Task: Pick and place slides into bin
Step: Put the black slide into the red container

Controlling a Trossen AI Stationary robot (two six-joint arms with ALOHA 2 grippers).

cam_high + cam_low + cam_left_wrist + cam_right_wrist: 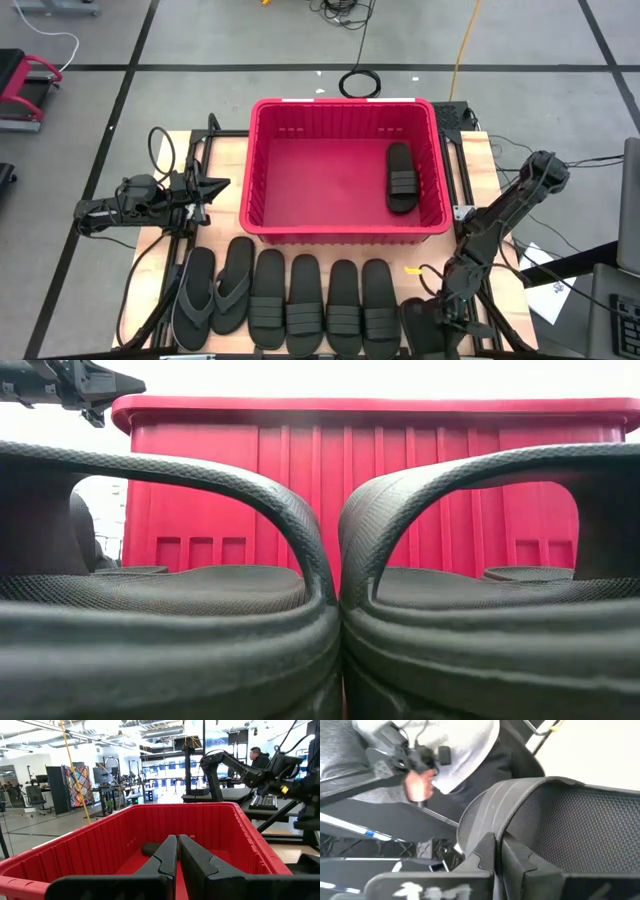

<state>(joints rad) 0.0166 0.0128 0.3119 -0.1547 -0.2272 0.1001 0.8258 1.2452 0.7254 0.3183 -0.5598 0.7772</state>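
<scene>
Right hand [437, 318] pinches a black slide's strap [520, 800] at the wooden table's [490, 160] near-right corner; left hand [205, 190] shut, empty.

Grey taped floor [250, 40], desks [220, 796], ceiling lights [100, 726]

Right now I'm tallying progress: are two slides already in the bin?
No, the high view shows only one black slide lying inside the red bin.
</scene>
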